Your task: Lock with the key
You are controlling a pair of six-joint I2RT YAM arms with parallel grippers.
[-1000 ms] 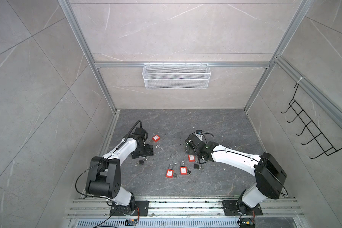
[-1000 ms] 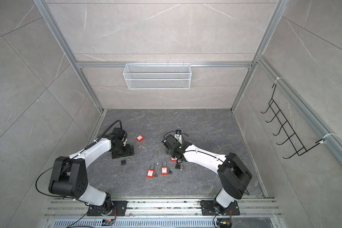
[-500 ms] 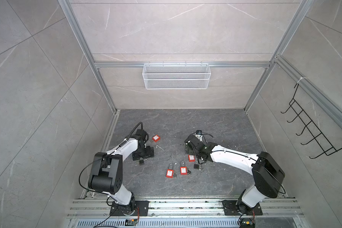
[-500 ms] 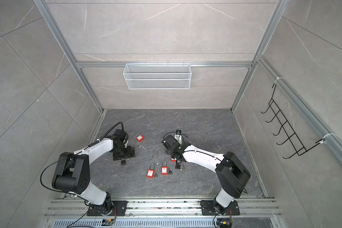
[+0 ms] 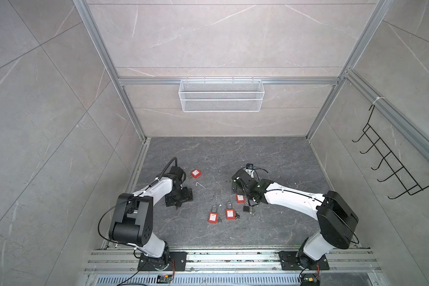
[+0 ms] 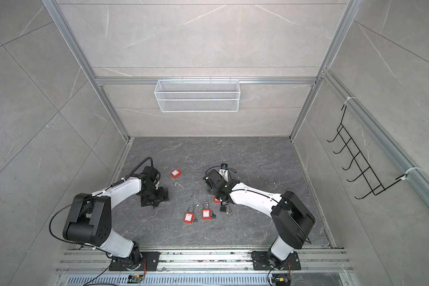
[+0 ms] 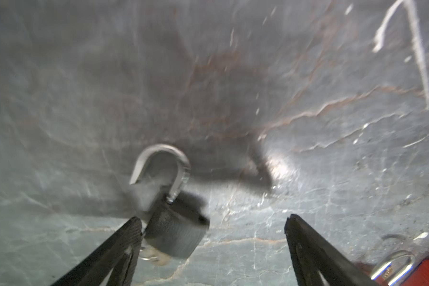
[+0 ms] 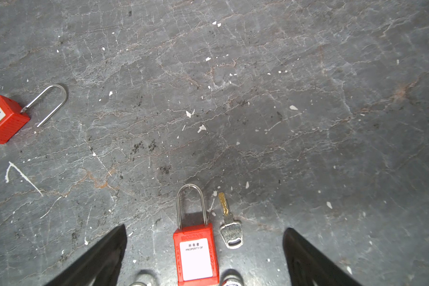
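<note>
Left wrist view: blurred grey padlock (image 7: pixel 176 232), shackle swung open, beside a finger of the released left tool (image 7: pixel 212 218)

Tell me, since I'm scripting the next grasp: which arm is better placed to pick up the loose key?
Likely right. The key lies beside the red padlock, framed by the open right gripper in its wrist view. The left gripper, also open, is at a grey padlock.
</note>
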